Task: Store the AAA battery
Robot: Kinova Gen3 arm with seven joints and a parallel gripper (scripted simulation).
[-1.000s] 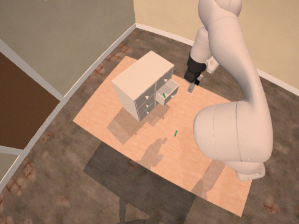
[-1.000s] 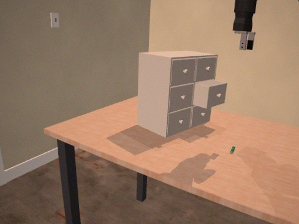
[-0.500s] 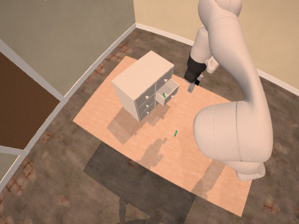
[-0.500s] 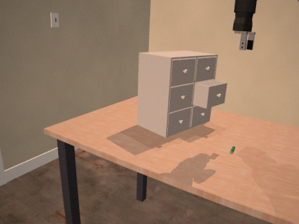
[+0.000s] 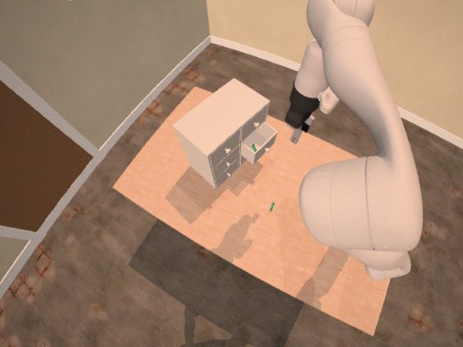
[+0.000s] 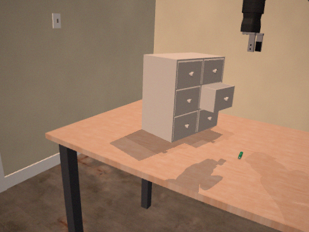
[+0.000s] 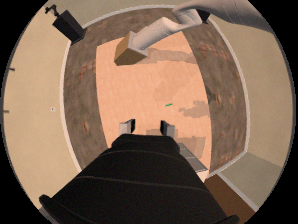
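A small white chest [image 5: 219, 116] [image 6: 158, 92] with several grey-fronted drawers stands on the wooden table. Its middle right drawer [image 5: 261, 142] [image 6: 219, 98] is pulled out part way. A green AAA battery [image 5: 254, 148] lies inside it. A second green AAA battery [image 5: 272, 206] [image 6: 240, 154] [image 7: 169, 104] lies on the table in front of the chest, apart from it. My gripper [image 5: 295, 138] [image 6: 255, 46] [image 7: 147, 124] is open and empty. It hangs high above the table, to the right of the chest and above the level of its top.
The table [image 5: 157, 166] [image 6: 104, 133] is a light wooden top on dark legs. The arm's big base link [image 5: 361, 204] stands at the table's right side. Walls stand behind the chest.
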